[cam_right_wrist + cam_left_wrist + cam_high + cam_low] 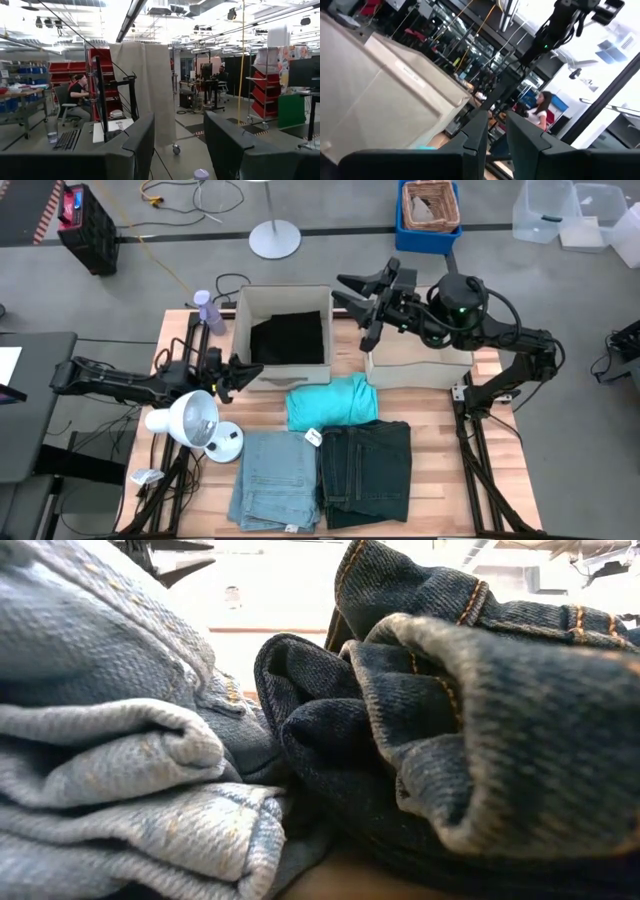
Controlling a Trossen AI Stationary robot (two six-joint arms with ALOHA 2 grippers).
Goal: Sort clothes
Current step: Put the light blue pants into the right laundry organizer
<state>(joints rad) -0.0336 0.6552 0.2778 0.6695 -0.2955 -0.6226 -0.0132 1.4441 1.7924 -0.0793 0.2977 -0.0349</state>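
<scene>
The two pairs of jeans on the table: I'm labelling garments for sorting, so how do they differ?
The light blue denim jeans are pale and washed-out; the dark green-black jeans are nearly black. In the high view the light blue pair lies on the left, nearer the lamp, and the dark pair on the right. The dark pair's far edge meets the teal shirt; the light pair only nears its corner. Both are folded flat, side by side at the table's near edge.
</scene>
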